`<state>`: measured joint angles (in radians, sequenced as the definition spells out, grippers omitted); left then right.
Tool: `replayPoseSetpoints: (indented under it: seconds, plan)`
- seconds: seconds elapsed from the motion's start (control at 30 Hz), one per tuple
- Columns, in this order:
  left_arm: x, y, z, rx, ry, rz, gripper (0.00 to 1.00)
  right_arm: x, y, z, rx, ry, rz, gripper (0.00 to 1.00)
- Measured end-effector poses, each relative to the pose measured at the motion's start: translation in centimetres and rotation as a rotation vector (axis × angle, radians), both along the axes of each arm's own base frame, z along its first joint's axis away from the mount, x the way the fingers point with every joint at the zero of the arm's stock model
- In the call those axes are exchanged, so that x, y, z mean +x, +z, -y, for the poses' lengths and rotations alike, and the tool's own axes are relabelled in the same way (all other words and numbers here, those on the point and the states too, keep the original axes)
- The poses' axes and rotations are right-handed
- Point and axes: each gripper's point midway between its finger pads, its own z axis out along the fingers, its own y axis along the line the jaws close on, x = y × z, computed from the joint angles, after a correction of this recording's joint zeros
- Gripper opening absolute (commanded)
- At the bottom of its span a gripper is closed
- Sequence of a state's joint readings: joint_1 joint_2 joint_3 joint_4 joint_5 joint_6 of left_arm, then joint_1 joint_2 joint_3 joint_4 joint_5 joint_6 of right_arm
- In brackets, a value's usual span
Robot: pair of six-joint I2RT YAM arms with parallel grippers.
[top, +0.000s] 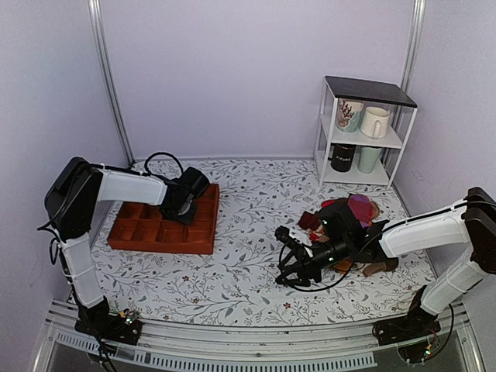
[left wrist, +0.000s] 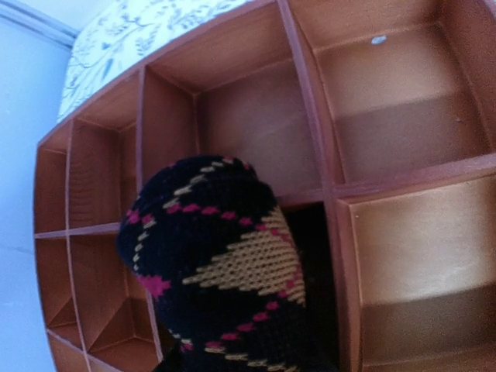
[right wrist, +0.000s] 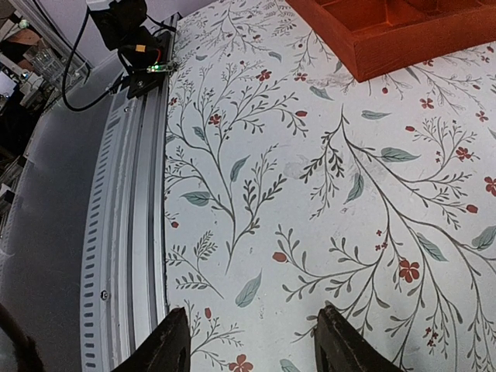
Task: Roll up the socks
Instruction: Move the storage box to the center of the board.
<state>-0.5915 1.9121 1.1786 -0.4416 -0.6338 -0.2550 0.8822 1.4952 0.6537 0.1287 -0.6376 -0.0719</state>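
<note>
Socks (left wrist: 221, 263) rolled already (a tight bundle), clamped in the left gripper (top: 179, 208) over the tray (top: 159, 243) by the left edge; right gripper (right wrist: 252, 322) is partly open. Only the drop remains, I'd say.

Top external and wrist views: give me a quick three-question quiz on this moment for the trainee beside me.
1. How many mugs stand on the shelf?
2. The rolled socks are over: A) the wooden tray, B) the shelf, C) the bare tablecloth.
3. True or false: the right gripper is open, with nothing between its fingers.
Key: 1 four; 2 A; 3 true.
</note>
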Motion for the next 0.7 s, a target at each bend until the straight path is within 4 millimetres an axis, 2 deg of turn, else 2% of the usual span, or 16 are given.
replayPoseSetpoints:
  seconds: [0.33, 0.57, 0.63, 0.7]
  plan:
    - [-0.5, -0.3, 0.6, -0.189, -0.032, -0.109, 0.00, 0.0, 0.0, 0.0, -0.001, 0.000, -0.001, 0.56]
    - [-0.3, -0.6, 0.9, -0.236, -0.059, -0.162, 0.00, 0.0, 0.0, 0.0, -0.002, 0.000, -0.002, 0.56]
    - [-0.4, -1.0, 1.0, -0.239, -0.066, -0.179, 0.05, 0.0, 0.0, 0.0, -0.002, 0.000, -0.002, 0.56]
    - [-0.5, -1.5, 1.1, -0.243, -0.069, -0.192, 0.15, 0.0, 0.0, 0.0, -0.002, 0.000, -0.002, 0.56]
